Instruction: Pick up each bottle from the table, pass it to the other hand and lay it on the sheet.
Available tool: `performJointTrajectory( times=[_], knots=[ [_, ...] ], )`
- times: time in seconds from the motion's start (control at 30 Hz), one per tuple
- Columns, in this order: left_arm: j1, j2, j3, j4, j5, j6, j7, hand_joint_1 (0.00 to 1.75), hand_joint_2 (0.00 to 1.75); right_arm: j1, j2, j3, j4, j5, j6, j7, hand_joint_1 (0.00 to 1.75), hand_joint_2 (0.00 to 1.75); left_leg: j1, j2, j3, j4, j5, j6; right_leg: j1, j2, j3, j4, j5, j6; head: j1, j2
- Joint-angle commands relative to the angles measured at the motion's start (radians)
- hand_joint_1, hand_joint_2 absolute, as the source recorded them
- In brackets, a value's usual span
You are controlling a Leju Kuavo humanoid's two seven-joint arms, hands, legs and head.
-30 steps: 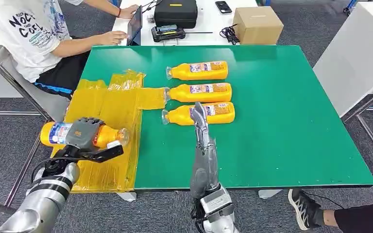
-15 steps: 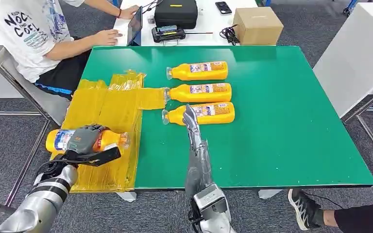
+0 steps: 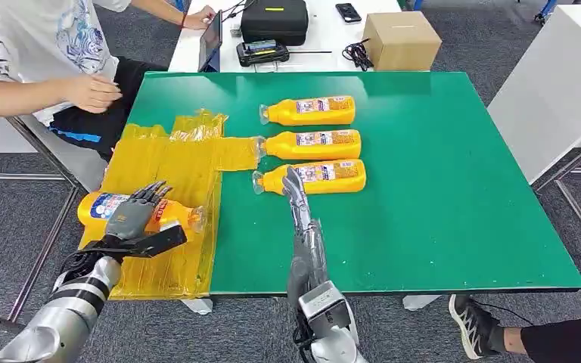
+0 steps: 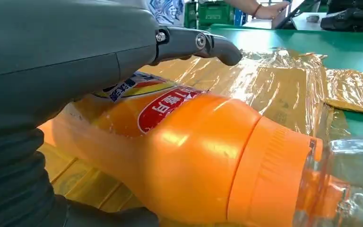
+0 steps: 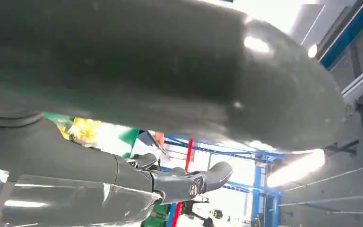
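On the yellow sheet (image 3: pixel 170 170), at the left side of the green table (image 3: pixel 439 204), lies an orange bottle (image 3: pixel 113 208) on its side. It has a blue-and-white label near its base, a red band nearer the neck, and a clear cap pointing toward the table's middle. The left hand (image 3: pixel 135 215) rests over the bottle with its fingers (image 3: pixel 151 193) spread and lifted off it; the left wrist view shows the thumb (image 4: pixel 208 45) apart from the orange body (image 4: pixel 194 161). Three more bottles of the same kind (image 3: pixel 308 110) (image 3: pixel 310 144) (image 3: pixel 314 177) lie in a row on the bare green surface, clear caps facing the sheet. The right hand (image 3: pixel 296 189) stretches flat, fingers straight and together, overlapping the nearest of the three; contact cannot be told.
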Motion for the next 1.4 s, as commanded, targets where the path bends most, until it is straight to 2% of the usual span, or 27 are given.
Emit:
performJointTrajectory(
  times=[0.03, 0.13, 0.23, 0.43, 0.73, 0.8, 0.83, 1.03, 1.17, 1.23, 1.3, 1.4],
  knots=[
    [-0.003, 0.003, -0.024, 0.072, 0.011, -0.03, 0.004, 0.0, 1.75, -0.021, -0.003, -0.018, 0.061, -0.004, 0.001, 0.006, 0.0, 0.0, 0.0, 0.001, 0.003, -0.001, -0.001, -0.001, 0.001, 0.001, 0.002, -0.001, 0.0, -0.001, 0.0, 0.0],
    [0.003, 0.006, -0.017, 0.068, 0.085, -0.113, -0.021, 0.0, 1.75, -0.023, 0.003, -0.026, 0.079, -0.006, 0.007, 0.013, 0.0, 0.0, 0.0, 0.001, 0.003, -0.001, -0.001, -0.001, 0.0, 0.001, 0.003, -0.001, 0.0, -0.001, 0.0, 0.0],
    [0.012, 0.015, 0.019, 0.06, 0.208, -0.256, -0.073, 0.0, 1.75, -0.026, 0.009, -0.031, 0.102, -0.007, 0.008, 0.017, 0.0, 0.0, 0.002, 0.004, 0.007, -0.001, -0.002, -0.002, 0.002, 0.003, 0.006, -0.002, 0.0, -0.003, 0.0, 0.0],
    [0.092, 0.042, 0.05, -0.072, 0.511, -0.611, -0.184, 0.0, 1.75, -0.031, 0.014, -0.027, 0.139, -0.021, 0.028, 0.012, 0.0, 0.0, 0.001, -0.001, 0.009, -0.002, 0.0, -0.002, 0.002, 0.0, 0.01, -0.003, 0.0, -0.003, 0.0, 0.0],
    [0.117, 0.052, 0.047, -0.119, 0.569, -0.659, -0.214, 0.0, 1.75, -0.033, 0.016, -0.025, 0.148, -0.024, 0.032, 0.011, 0.0, 0.0, 0.001, -0.001, 0.01, -0.003, -0.001, -0.002, 0.001, 0.0, 0.011, -0.003, 0.0, -0.003, 0.0, 0.0],
    [0.14, 0.046, 0.056, -0.171, 0.635, -0.711, -0.207, 0.0, 1.75, -0.034, 0.017, -0.024, 0.158, -0.024, 0.032, 0.011, 0.0, 0.0, 0.001, -0.001, 0.01, -0.003, -0.001, -0.001, 0.001, 0.0, 0.012, -0.002, 0.0, -0.002, 0.0, 0.0],
    [0.208, 0.046, 0.03, -0.313, 0.884, -0.828, -0.206, 0.0, 1.75, -0.04, 0.022, -0.022, 0.187, -0.03, 0.036, 0.008, 0.0, 0.0, 0.001, 0.002, 0.012, -0.002, -0.001, -0.002, 0.001, 0.002, 0.012, -0.002, 0.0, -0.003, 0.0, 0.0],
    [0.211, 0.026, 0.04, -0.335, 0.938, -0.795, -0.23, 0.0, 1.75, -0.044, 0.022, -0.016, 0.197, -0.03, 0.037, 0.008, 0.0, 0.0, 0.002, -0.003, 0.006, -0.001, 0.0, -0.002, 0.002, -0.003, 0.007, -0.001, -0.001, -0.003, 0.0, 0.0],
    [0.169, -0.057, 0.103, -0.37, 1.026, -0.676, -0.231, 0.0, 1.75, -0.041, 0.021, -0.013, 0.194, -0.023, 0.02, 0.016, 0.0, 0.0, 0.002, -0.005, 0.004, 0.0, 0.0, -0.002, 0.002, -0.006, 0.006, -0.001, -0.002, -0.003, 0.0, 0.0],
    [0.171, -0.073, 0.09, -0.423, 1.031, -0.619, -0.238, 0.0, 1.75, -0.042, 0.019, -0.01, 0.193, -0.02, 0.015, 0.018, 0.0, 0.0, 0.003, -0.007, 0.003, 0.001, 0.0, -0.002, 0.003, -0.008, 0.005, -0.001, -0.002, -0.004, 0.0, 0.0],
    [0.178, -0.131, 0.151, -0.499, 1.118, -0.517, -0.237, 0.0, 1.75, -0.037, 0.016, -0.013, 0.186, 0.009, -0.023, 0.023, 0.0, 0.0, 0.002, -0.006, 0.002, 0.0, 0.0, -0.002, 0.002, -0.006, 0.004, -0.001, -0.001, -0.003, 0.0, 0.0],
    [0.197, -0.148, 0.142, -0.561, 1.127, -0.465, -0.218, 0.0, 1.75, -0.031, 0.008, -0.02, 0.171, 0.014, -0.031, 0.027, 0.0, 0.0, 0.003, -0.006, 0.002, 0.001, -0.001, -0.002, 0.003, -0.006, 0.004, -0.001, -0.002, -0.003, 0.0, 0.0]
  ],
)
